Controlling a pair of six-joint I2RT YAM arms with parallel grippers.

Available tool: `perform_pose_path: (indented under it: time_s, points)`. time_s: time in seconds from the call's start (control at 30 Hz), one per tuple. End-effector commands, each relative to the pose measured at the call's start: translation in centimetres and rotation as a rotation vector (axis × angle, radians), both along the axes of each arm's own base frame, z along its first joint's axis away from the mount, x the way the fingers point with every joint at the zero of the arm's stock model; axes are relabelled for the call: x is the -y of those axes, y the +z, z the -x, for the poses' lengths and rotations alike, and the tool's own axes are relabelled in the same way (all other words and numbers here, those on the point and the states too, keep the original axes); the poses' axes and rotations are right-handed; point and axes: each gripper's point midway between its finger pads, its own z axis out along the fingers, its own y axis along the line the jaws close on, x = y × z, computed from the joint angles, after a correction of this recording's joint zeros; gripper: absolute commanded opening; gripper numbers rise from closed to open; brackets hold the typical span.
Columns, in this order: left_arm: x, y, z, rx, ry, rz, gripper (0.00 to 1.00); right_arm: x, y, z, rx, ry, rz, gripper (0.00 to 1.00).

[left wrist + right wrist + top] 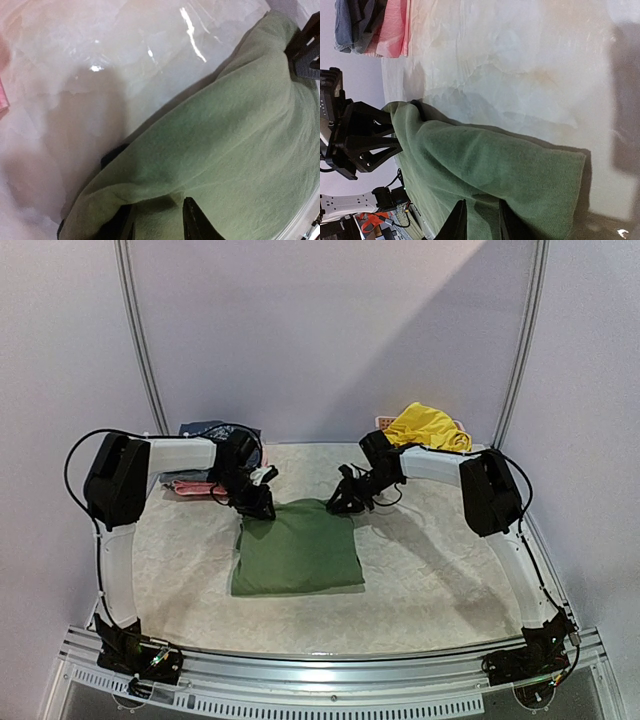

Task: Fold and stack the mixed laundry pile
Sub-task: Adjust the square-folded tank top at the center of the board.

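The olive-green shirt (297, 548) lies folded into a rough square in the middle of the table. My left gripper (258, 506) is at its far left corner and my right gripper (343, 502) at its far right corner. In the left wrist view the left gripper (159, 212) is shut on a raised fold of the shirt (235, 130). The right gripper (481, 205) pinches the shirt's (485, 160) far edge the same way, and that edge humps up off the table. The yellow shorts (428, 426) lie bunched at the back right.
A pink basket (385, 422) peeks out beside the shorts. At the back left sit a dark blue-grey garment (205, 430) and a pink cloth (190, 487). A raised rail runs along the table's near edge (330, 665).
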Motion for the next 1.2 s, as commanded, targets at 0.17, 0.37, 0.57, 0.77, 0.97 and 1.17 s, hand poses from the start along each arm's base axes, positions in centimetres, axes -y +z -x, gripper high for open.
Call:
perform_pose_path:
  time_s: [0.17,0.37,0.57,0.77,0.97,1.17]
  points:
    - [-4.1,-2.0,0.1,-0.078,0.148,-0.009,0.32,2.0,-4.5,0.1,-0.055,-0.034,0.119,0.22]
    - [-6.1,-0.8,1.1,-0.081,0.205,-0.036,0.32,2.2,-3.2,0.0,-0.027,-0.027,0.123,0.22]
    - [-6.9,3.8,1.6,-0.001,0.234,-0.047,0.34,1.6,0.2,-0.5,0.023,-0.015,0.080,0.23]
    - [-8.3,10.0,2.4,0.183,0.227,-0.133,0.37,0.6,6.0,-0.9,0.108,0.016,0.005,0.26]
    - [-11.8,14.1,2.7,0.380,0.308,-0.243,0.52,1.2,11.1,-0.5,0.193,0.021,0.000,0.27]
    - [-14.4,16.7,1.8,0.546,0.468,-0.251,0.99,3.1,13.9,1.2,0.259,0.027,0.059,0.27]
